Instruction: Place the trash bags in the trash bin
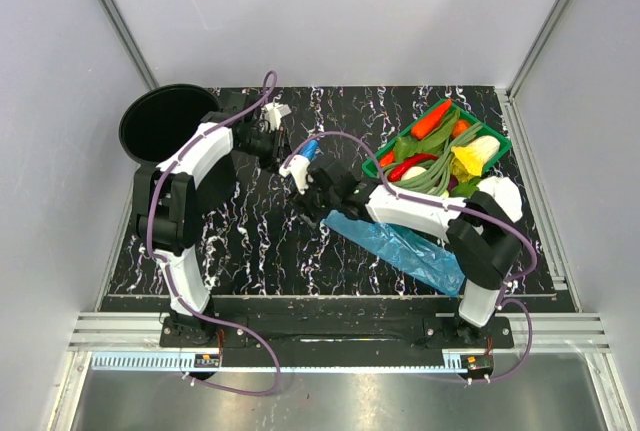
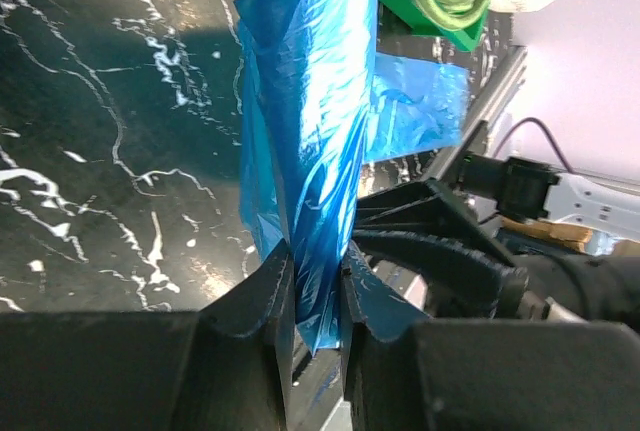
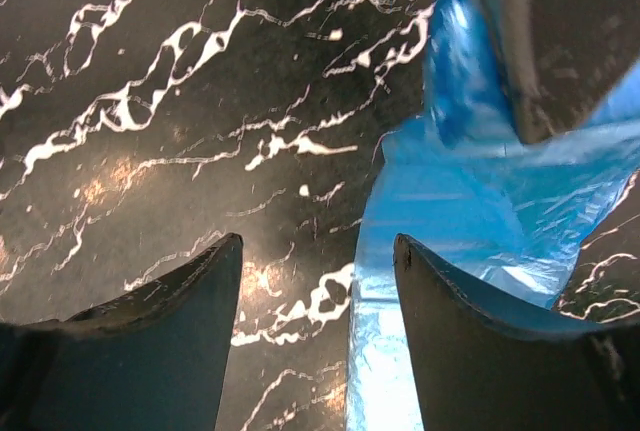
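Observation:
My left gripper (image 2: 315,286) is shut on a rolled, wrinkled blue trash bag (image 2: 310,121), which sticks out from its jaws above the table. From the top, this bag (image 1: 306,150) hangs mid-table, right of the black trash bin (image 1: 165,123) at the far left corner. A second blue trash bag (image 1: 405,248) lies flat on the table under my right arm, and shows as a sheet (image 2: 418,106) in the left wrist view. My right gripper (image 3: 318,251) is open just beside the held bag, with blue film (image 3: 450,211) under its right finger and nothing between the fingers.
A green tray (image 1: 497,148) of vegetables stands at the far right. The table (image 1: 250,241) is black marble-patterned, with grey walls on three sides. My two grippers are close together mid-table, with the right gripper's black fingers (image 2: 430,246) right next to the left one's.

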